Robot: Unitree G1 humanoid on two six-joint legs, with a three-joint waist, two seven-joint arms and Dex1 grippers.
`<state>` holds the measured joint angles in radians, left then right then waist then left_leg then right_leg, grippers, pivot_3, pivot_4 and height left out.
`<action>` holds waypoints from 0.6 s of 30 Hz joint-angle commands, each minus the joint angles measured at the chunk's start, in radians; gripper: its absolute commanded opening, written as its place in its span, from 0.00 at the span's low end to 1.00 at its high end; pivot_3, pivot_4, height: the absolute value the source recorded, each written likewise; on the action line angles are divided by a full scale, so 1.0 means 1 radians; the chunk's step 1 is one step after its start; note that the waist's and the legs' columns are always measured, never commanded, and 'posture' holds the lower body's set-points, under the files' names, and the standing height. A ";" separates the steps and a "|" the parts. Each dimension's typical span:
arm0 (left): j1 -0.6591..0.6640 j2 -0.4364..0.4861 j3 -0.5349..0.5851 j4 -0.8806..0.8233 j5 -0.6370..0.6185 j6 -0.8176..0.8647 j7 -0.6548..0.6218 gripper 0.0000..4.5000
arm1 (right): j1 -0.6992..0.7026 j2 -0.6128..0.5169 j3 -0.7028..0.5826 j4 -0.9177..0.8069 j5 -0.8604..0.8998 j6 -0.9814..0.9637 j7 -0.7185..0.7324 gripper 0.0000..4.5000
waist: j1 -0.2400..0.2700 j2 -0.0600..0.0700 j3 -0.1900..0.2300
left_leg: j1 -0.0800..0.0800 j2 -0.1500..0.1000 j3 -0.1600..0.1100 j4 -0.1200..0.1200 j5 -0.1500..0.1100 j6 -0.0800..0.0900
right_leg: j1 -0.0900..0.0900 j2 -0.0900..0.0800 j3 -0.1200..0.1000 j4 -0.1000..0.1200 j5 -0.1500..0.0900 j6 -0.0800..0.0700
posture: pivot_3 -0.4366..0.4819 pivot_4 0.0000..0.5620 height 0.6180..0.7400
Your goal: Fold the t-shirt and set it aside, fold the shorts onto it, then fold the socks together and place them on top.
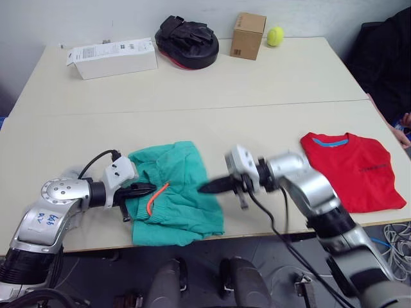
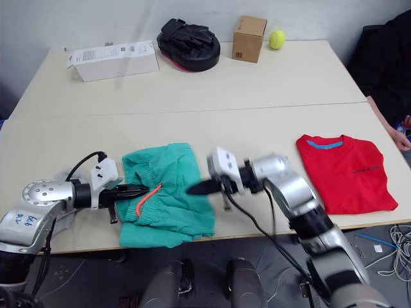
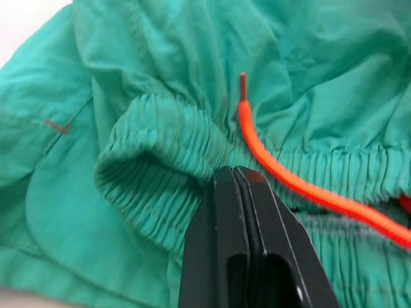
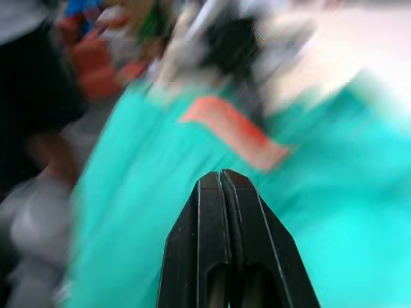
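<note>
My left hand (image 1: pixel 146 189), fingers pressed together, touches the crumpled teal-green cloth shorts' (image 1: pixel 176 192) gathered waistband at the surface's near edge; my right hand (image 1: pixel 209 187), also closed and empty, hovers beside them.

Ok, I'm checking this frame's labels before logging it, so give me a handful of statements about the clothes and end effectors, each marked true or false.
1. The t-shirt lies flat at the table's right end. True.
2. The shorts are stacked on the t-shirt. False: they lie apart from it, near the front edge.
3. The left end effector is shut at the shorts' waistband, by the orange drawstring. True.
4. The right end effector is open wide. False: its fingers are together.
5. A tennis ball sits beside the cardboard box. True.
</note>
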<state>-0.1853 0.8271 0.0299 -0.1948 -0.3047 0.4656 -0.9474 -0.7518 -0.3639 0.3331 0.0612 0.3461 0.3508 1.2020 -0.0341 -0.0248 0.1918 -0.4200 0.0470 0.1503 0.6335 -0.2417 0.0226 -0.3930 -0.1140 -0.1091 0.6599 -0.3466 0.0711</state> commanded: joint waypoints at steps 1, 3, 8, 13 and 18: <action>-0.016 -0.012 0.002 -0.016 0.008 -0.009 0.019 0.00 | -0.037 0.081 0.063 0.164 -0.126 -0.066 -0.092 0.01 | 0.004 0.000 0.000 | -0.001 0.000 0.000 0.000 0.000 0.000 | -0.001 0.000 0.000 0.000 0.000 0.000 | 0.48 0.27 1.00; -0.020 -0.021 -0.003 -0.013 0.010 -0.010 0.028 0.00 | -0.075 0.139 0.092 0.298 -0.204 -0.133 -0.152 0.01 | 0.002 0.000 0.000 | -0.002 -0.001 0.000 0.000 0.000 0.000 | -0.001 0.000 0.000 0.000 0.000 0.000 | 0.48 0.27 1.00; -0.001 -0.033 -0.007 -0.032 0.014 -0.006 0.039 0.00 | -0.156 0.268 0.017 0.546 -0.235 -0.216 -0.280 0.01 | -0.002 0.000 0.000 | -0.002 -0.001 0.002 0.000 0.002 0.001 | -0.001 0.000 0.001 0.000 0.000 0.000 | 0.48 0.27 1.00; 0.025 -0.038 -0.009 -0.052 0.015 -0.004 0.050 0.00 | -0.212 0.327 -0.147 0.647 -0.114 -0.152 -0.283 0.01 | -0.007 0.000 0.000 | -0.001 -0.001 0.001 -0.001 0.003 0.000 | -0.001 0.000 0.001 0.001 0.000 0.000 | 0.48 0.27 1.00; 0.042 -0.036 -0.008 -0.055 0.018 -0.010 0.054 0.00 | -0.240 0.324 -0.249 0.625 -0.036 -0.018 -0.280 0.01 | -0.012 0.000 0.000 | -0.001 -0.001 0.001 -0.002 0.003 0.000 | -0.001 0.000 0.001 0.001 0.000 0.000 | 0.48 0.27 1.00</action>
<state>-0.1534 0.7915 0.0208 -0.2248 -0.2899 0.4628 -0.8931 -0.9651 -0.0429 0.1246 0.7222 0.2624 0.2810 0.9185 -0.0461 -0.0248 0.1918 -0.4213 0.0460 0.1509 0.6316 -0.2385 0.0222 -0.3940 -0.1136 -0.1085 0.6607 -0.3465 0.0713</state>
